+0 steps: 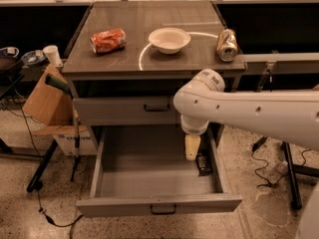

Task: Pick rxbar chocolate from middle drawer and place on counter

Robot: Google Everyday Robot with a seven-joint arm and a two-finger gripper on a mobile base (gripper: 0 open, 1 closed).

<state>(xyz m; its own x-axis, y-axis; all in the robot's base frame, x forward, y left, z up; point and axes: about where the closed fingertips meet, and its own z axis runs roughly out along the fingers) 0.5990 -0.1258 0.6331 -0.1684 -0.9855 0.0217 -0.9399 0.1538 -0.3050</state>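
The middle drawer (149, 173) stands pulled open at the bottom of the cabinet, its grey floor bare on the left. The rxbar chocolate (203, 164), a small dark bar, lies on the drawer floor against the right wall. My gripper (192, 147) hangs down from the white arm into the drawer, just left of and above the bar. Only its pale finger shows. The counter (119, 61) is the glossy top with a pale ring line.
On the counter lie a crushed orange can (108, 40), a white bowl (169, 39) and a gold can (227, 45). A shut drawer front (124, 111) sits above the open one. A cardboard box (45, 98), stand legs and cables are on the floor at left.
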